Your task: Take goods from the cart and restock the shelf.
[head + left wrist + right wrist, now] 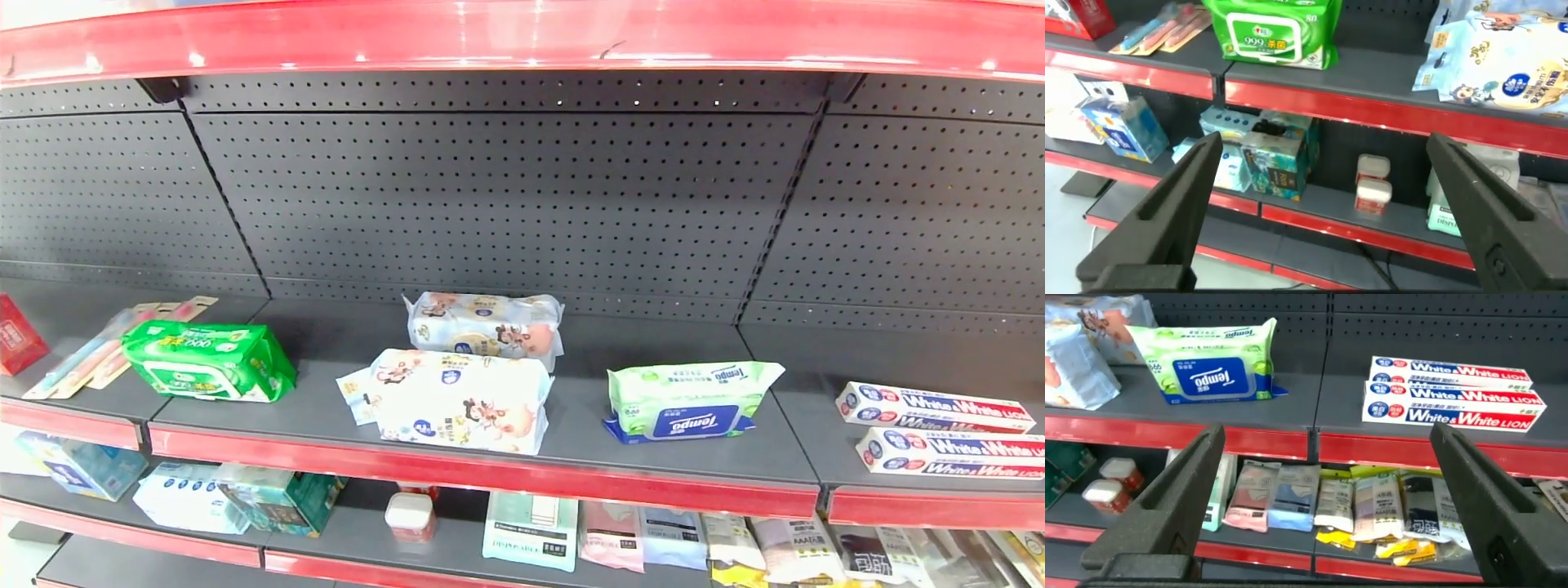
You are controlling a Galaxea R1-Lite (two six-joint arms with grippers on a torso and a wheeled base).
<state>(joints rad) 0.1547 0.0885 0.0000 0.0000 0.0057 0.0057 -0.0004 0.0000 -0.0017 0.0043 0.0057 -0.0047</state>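
Note:
The grey shelf with a red front edge [490,471] carries a green wipes pack [208,359] at the left. Two white cartoon-printed tissue packs [461,400] lie in the middle, one behind the other. A pale green wipes pack [690,400] and two toothpaste boxes [939,429] are at the right. My left gripper [1319,151] is open and holds nothing, in front of the lower shelf and below the green wipes pack [1276,31]. My right gripper [1327,433] is also open and holds nothing, level with the shelf edge between the pale green wipes pack [1204,363] and the toothpaste boxes [1451,392].
Toothbrush packs [106,347] and a red box [16,335] lie at the far left of the shelf. The lower shelf holds tissue boxes [1278,159], small white jars [1373,186] and several flat sachets [1360,506]. A perforated back panel [506,188] closes the rear, under a red shelf above [522,37].

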